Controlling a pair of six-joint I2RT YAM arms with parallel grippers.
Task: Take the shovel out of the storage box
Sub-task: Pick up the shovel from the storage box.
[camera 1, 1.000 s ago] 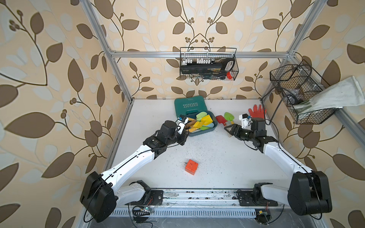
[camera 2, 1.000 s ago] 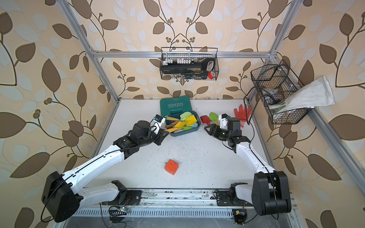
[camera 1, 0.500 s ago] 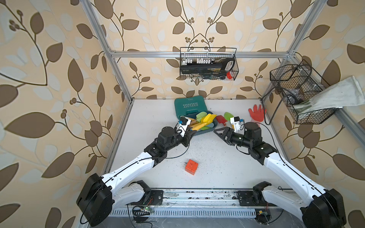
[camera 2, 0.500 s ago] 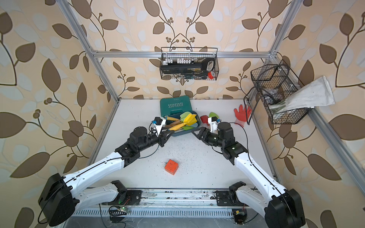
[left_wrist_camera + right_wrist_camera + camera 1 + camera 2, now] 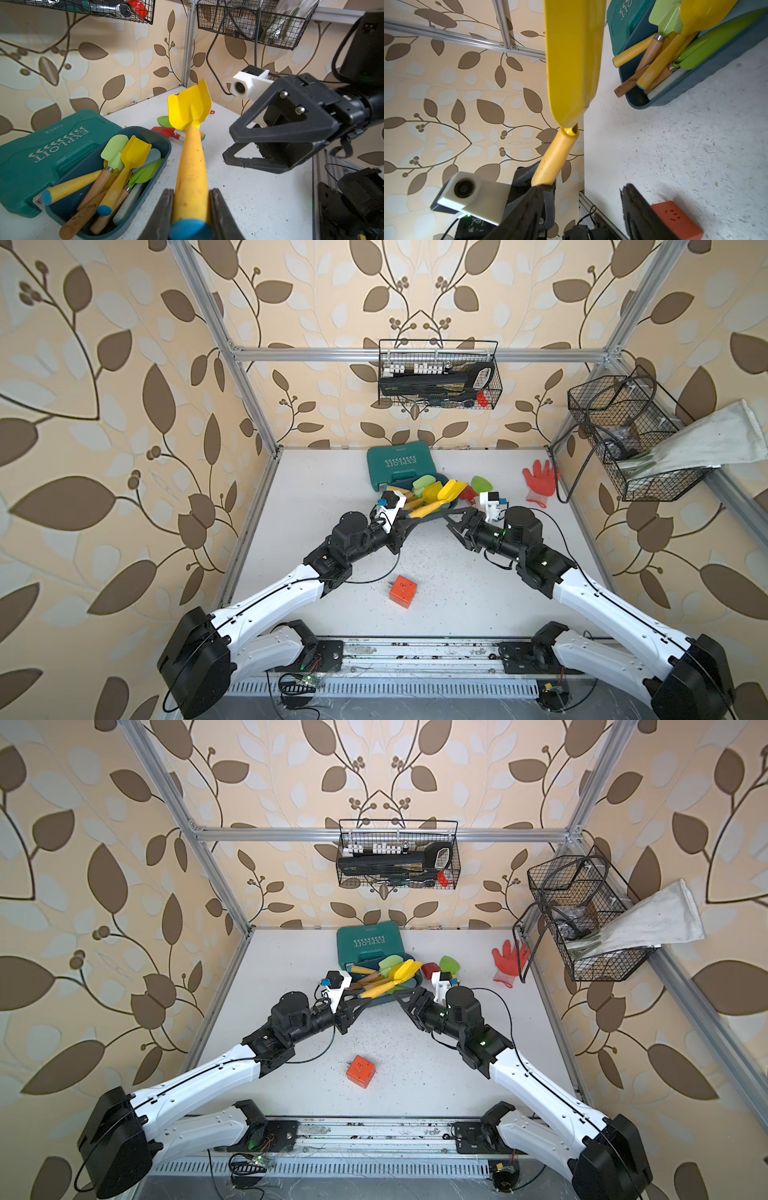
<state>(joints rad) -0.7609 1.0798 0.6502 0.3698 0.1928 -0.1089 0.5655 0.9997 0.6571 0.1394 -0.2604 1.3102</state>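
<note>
Left gripper [image 5: 191, 195] is clamped on the butt of the yellow shovel [image 5: 190, 108], its blade raised off the table beside the storage box [image 5: 164, 158]. In both top views it sits mid-frame. Right gripper [image 5: 585, 187] faces the blade, jaws spread, gripping nothing. Other tools lie in the box.

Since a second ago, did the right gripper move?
Yes. In both top views the right gripper has slid away from the red glove, toward the shovel in the left gripper.
</note>
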